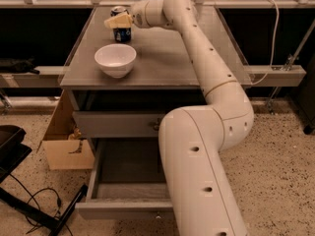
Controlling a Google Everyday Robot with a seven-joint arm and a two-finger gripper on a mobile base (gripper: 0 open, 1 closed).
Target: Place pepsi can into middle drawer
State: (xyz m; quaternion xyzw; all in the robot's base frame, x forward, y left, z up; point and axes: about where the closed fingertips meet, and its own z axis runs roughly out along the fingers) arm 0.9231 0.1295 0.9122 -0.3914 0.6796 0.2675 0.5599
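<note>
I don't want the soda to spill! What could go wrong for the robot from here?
The gripper is at the can near the back edge of the table; a weak hold might tip or drop it. The bowl stands just in front of the can, so a low carry forward could bump it. The open drawer sits low, partly hidden behind the robot's arm, so the can might miss it.

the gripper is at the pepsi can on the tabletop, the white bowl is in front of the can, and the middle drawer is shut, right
Not quite. The middle drawer is pulled open, not shut, as the camera view shows. The rest holds: the gripper is at the pepsi can on the tabletop, and the white bowl sits in front of the can.
</note>
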